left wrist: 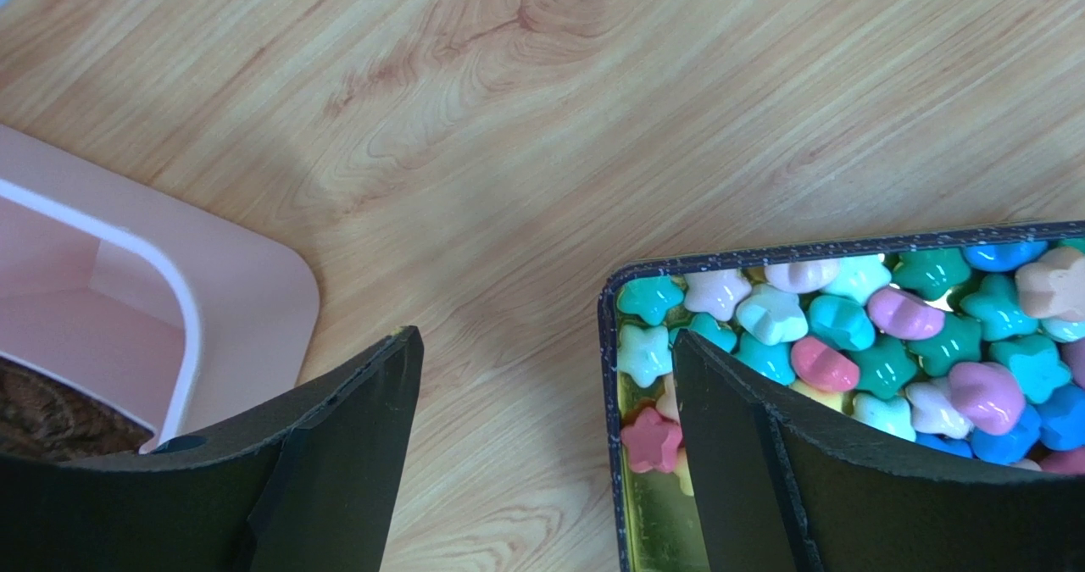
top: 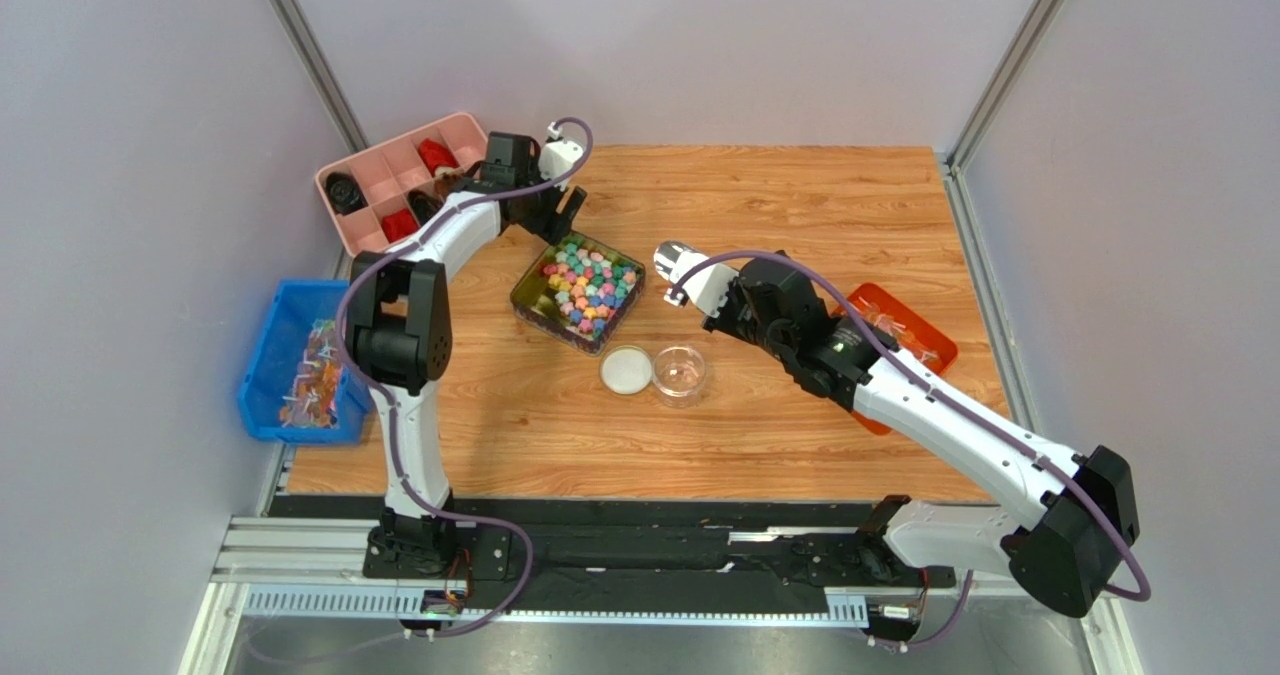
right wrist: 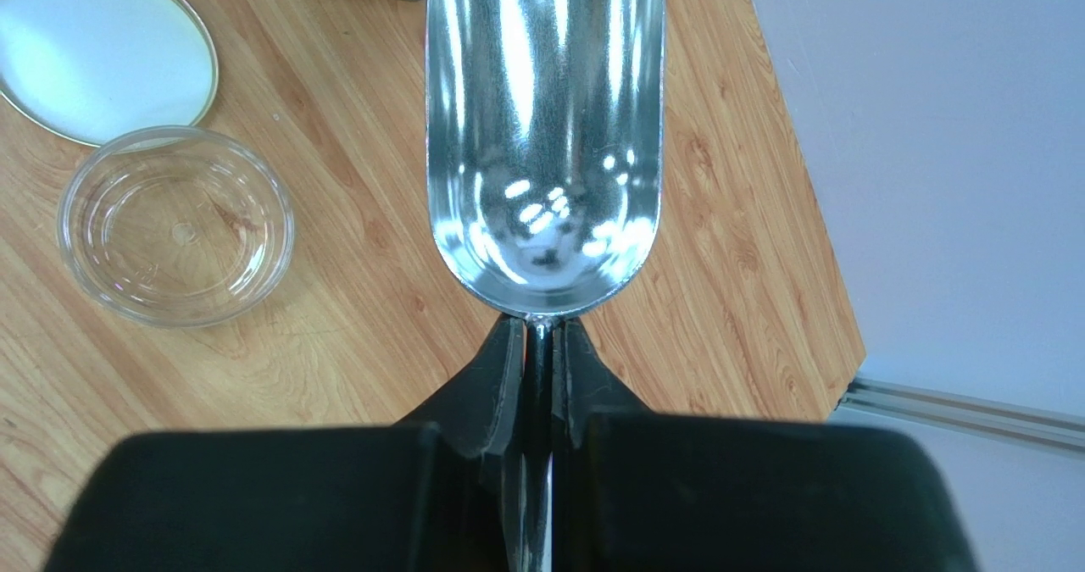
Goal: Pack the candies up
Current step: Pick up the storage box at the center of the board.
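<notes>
The candies [top: 582,282] are small pastel sweets, many star-shaped, heaped in a dark tin [top: 529,303] with a gold inside. In the left wrist view the candies [left wrist: 892,331] fill only part of the tin [left wrist: 609,381]. My left gripper [left wrist: 548,381] is open astride the tin's left wall, one finger over the wood and the other finger over the candies. In the top view it [top: 549,225] is at the tin's far corner. My right gripper [right wrist: 540,331] is shut on the handle of an empty metal scoop [right wrist: 545,127], held right of the tin [top: 672,260]. A clear jar [top: 679,374] and its white lid [top: 627,369] lie in front of the tin.
A pink compartment tray [top: 394,180] with dark red and black pieces stands at the back left, its corner in the left wrist view [left wrist: 153,292]. A blue bin [top: 305,360] of twist-wrapped sweets sits off the table's left edge. An orange tray [top: 902,338] lies under my right arm.
</notes>
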Tool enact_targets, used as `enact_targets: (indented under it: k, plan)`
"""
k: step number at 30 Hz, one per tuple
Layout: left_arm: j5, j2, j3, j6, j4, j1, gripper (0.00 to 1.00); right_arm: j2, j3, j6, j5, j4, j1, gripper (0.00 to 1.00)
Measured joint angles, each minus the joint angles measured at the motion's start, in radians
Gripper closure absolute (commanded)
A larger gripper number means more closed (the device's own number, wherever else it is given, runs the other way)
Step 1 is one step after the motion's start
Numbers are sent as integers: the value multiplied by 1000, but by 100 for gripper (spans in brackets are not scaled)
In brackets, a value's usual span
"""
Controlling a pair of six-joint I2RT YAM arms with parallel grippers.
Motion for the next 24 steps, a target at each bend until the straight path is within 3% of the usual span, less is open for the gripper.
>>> enact_targets:
  k: [10, 24]
  plan:
    - [-39, 79, 48, 19, -45, -6, 34, -10, -9, 0, 0, 9, 0, 100]
    - [-84, 162, 114, 46, -113, -18, 39, -13, -15, -1, 0, 15, 11, 100]
